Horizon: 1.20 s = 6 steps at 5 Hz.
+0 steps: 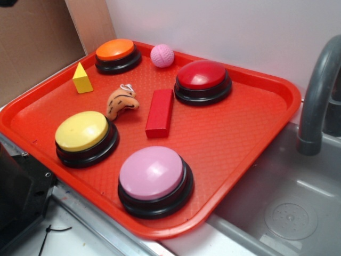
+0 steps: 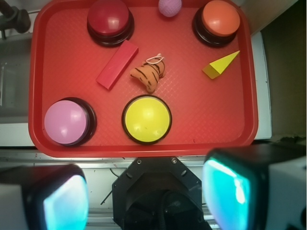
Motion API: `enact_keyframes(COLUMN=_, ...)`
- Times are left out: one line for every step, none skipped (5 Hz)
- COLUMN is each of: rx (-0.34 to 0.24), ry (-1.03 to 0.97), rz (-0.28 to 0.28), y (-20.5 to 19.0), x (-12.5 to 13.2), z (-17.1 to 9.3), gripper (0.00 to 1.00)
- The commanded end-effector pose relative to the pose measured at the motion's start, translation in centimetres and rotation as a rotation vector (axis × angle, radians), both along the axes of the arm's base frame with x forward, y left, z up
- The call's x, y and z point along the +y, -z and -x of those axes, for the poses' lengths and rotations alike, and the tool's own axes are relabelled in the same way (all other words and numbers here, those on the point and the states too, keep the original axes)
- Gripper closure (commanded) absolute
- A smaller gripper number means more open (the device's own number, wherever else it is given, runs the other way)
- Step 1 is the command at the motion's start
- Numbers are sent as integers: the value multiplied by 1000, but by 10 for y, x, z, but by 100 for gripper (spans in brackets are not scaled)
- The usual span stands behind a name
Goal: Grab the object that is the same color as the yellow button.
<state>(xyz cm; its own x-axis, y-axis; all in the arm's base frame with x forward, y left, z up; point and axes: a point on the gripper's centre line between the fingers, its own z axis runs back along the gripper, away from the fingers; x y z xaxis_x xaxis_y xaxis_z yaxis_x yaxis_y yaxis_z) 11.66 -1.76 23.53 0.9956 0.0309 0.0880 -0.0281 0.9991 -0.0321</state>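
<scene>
We see our gripper (image 2: pixel 144 191) from the wrist view – its two blurred fingers (image 2: pixel 62 201) stand wide apart, holding nothing.

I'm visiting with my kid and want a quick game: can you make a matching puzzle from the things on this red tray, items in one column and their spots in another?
Things:
1. yellow pyramid
2. pink ball
3. red block
4. striped toy

Places, as the exterior view shows them:
A. right of the orange button
B. between the yellow button and the red block
C. left of the orange button
D. just below the red button

Pairs: 1-C, 2-A, 3-D, 4-B
</scene>
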Motion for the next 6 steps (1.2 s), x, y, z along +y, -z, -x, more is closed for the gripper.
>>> enact_keyframes(rx=0, ry=0, rz=0, y=0, x=0, z=0, gripper=0)
enact_keyframes(rx=-11, ry=-154, rz=3, y=14, x=15, z=-15, gripper=0)
enact_keyframes(rx=-2, ry=-266, rz=-8, y=33, x=29, z=-29, gripper=0)
enact_keyframes(rx=-28, ry=-476, rz=-17, y=61, x=57, z=-45, gripper=0)
enact_keyframes(rx=-85, ry=-677, rz=8, y=78, x=80, z=-55, gripper=0)
enact_keyframes(rx=-155, ry=-855, rz=1, y=104, x=101, z=-69, gripper=0)
